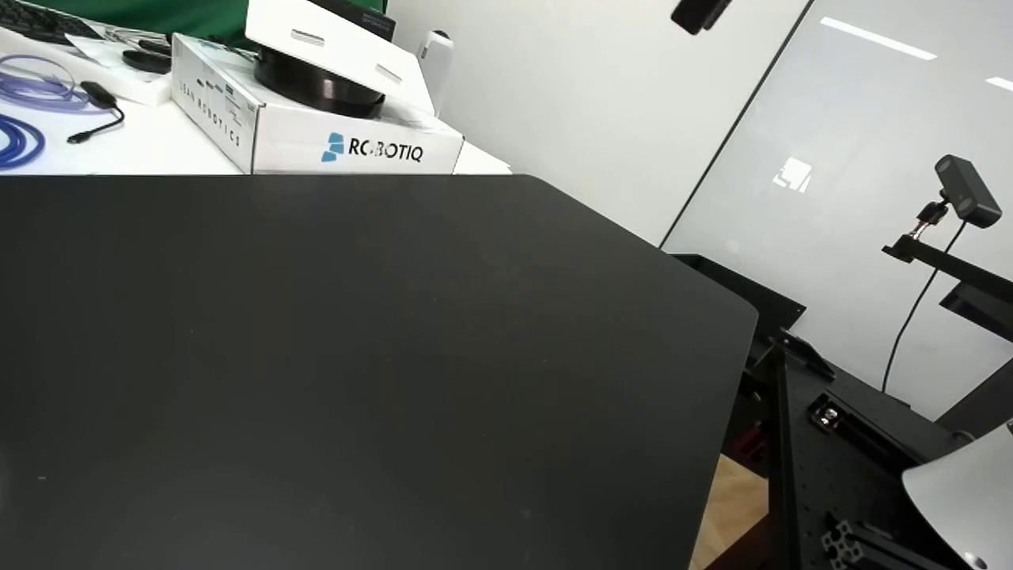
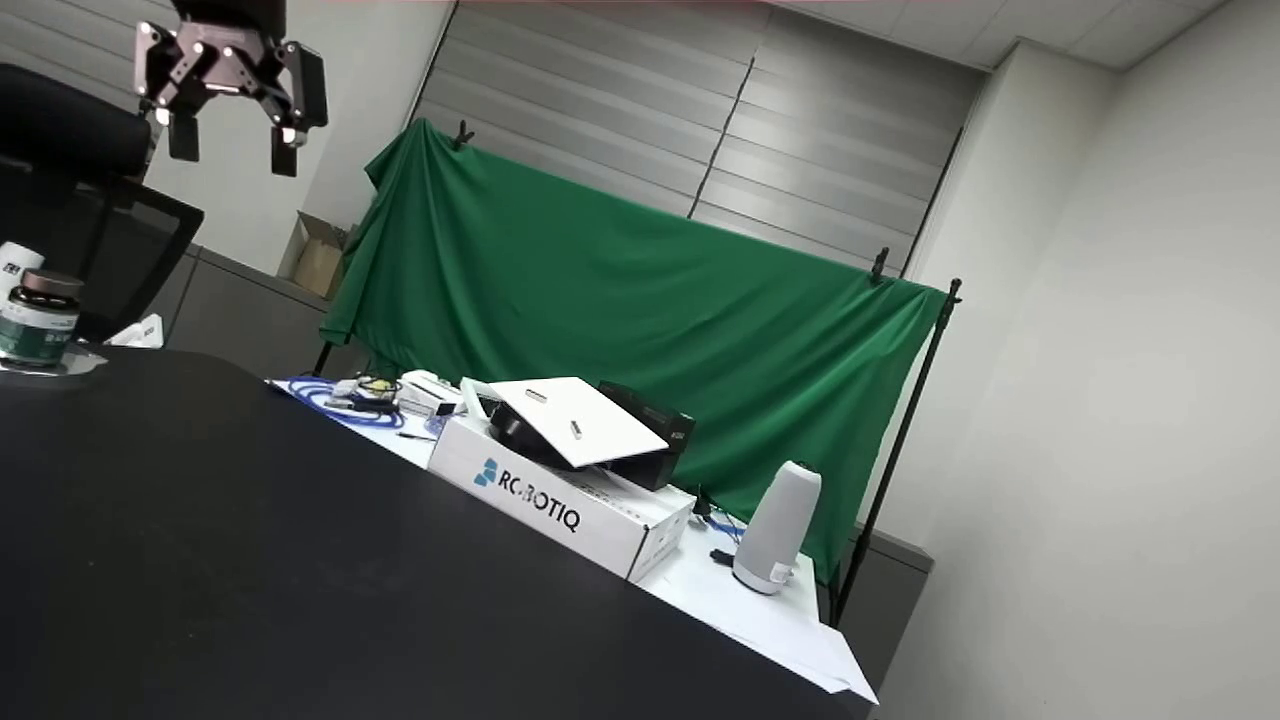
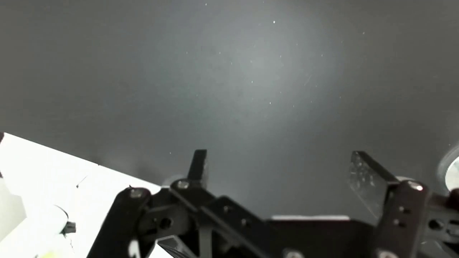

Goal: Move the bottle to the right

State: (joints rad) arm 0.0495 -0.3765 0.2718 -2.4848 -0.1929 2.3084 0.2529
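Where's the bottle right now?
In an exterior view, the bottle stands at the picture's left edge, by the rounded corner of the table, below and left of the open gripper.

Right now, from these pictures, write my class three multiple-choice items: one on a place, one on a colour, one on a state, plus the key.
1. In an exterior view, where is the brown-capped bottle?
A) left edge B) middle C) right edge
2. What colour is the hanging cloth?
A) red B) blue C) green
3. How is the gripper?
A) shut on a bottle B) open C) shut, empty

1: A, it shows beside the left border.
2: C, its whole face is green.
3: B, a gap parts its fingers in the wrist view.
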